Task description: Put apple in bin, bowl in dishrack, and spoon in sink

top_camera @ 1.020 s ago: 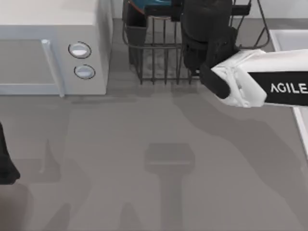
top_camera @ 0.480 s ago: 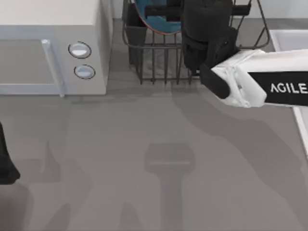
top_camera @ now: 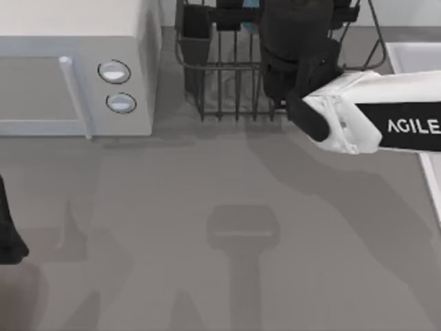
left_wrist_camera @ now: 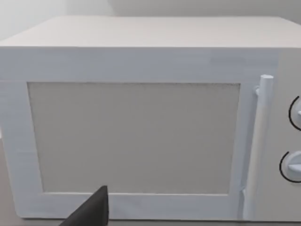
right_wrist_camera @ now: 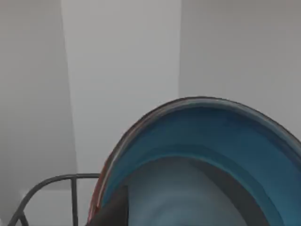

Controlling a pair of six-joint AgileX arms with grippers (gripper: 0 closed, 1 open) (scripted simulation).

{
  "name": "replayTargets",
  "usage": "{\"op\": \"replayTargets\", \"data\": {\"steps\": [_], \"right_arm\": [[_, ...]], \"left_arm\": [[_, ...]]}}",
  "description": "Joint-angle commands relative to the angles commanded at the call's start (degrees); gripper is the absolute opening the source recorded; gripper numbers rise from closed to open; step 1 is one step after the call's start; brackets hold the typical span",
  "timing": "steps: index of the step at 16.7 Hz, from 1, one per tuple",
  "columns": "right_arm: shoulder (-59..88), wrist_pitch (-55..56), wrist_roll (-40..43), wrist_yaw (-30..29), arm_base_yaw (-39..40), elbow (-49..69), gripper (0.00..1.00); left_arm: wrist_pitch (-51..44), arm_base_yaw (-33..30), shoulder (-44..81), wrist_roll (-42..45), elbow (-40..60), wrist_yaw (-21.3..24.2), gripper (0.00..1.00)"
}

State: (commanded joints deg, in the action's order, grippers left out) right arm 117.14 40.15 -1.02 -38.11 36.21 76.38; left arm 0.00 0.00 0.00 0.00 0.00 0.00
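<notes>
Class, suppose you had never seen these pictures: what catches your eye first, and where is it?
The white right arm reaches in from the table's right to the black wire dishrack at the back. The right wrist view looks into the teal-blue bowl, tilted above a rack bar. The white microwave stands back left.

Right arm stretched to the dishrack, left arm parked by the microwave.

The right arm (top_camera: 386, 124), white with a black band, reaches in from the right side of the desk toward the dishrack (top_camera: 227, 83); its black wrist hangs over the rack's near right part, and in the right wrist view a dark fingertip (right_wrist_camera: 113, 212) lies against the bowl (right_wrist_camera: 202, 160). The left arm (top_camera: 8, 231) sits at the desk's left edge, below the microwave (left_wrist_camera: 141, 117), which it faces, one dark fingertip (left_wrist_camera: 91, 212) pointing at it.
</notes>
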Motion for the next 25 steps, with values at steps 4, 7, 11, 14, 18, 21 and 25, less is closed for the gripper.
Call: {"op": "replayTargets", "data": {"steps": [4,7,11,14,18,21,25], "right_arm": [[0.0,0.0,0.0,0.0,0.0,0.0,1.00],[0.0,0.0,0.0,0.0,0.1,0.0,1.00],[-5.5,-1.0,-0.4,4.5,-2.1,-5.2,1.00],[-15.5,-3.4,-0.8,10.9,-5.9,-14.6,1.00],[-35.5,-9.6,-0.9,20.7,-12.7,-31.9,1.00],[-55.0,-16.3,-0.4,27.4,-18.4,-45.9,1.00],[-82.4,-26.0,0.5,34.0,-25.7,-61.7,1.00]], "left_arm": [[0.0,0.0,0.0,0.0,0.0,0.0,1.00],[0.0,0.0,0.0,0.0,0.0,0.0,1.00],[0.0,0.0,0.0,0.0,0.0,0.0,1.00],[0.0,0.0,0.0,0.0,0.0,0.0,1.00],[0.0,0.0,0.0,0.0,0.0,0.0,1.00],[0.0,0.0,0.0,0.0,0.0,0.0,1.00],[0.0,0.0,0.0,0.0,0.0,0.0,1.00]]}}
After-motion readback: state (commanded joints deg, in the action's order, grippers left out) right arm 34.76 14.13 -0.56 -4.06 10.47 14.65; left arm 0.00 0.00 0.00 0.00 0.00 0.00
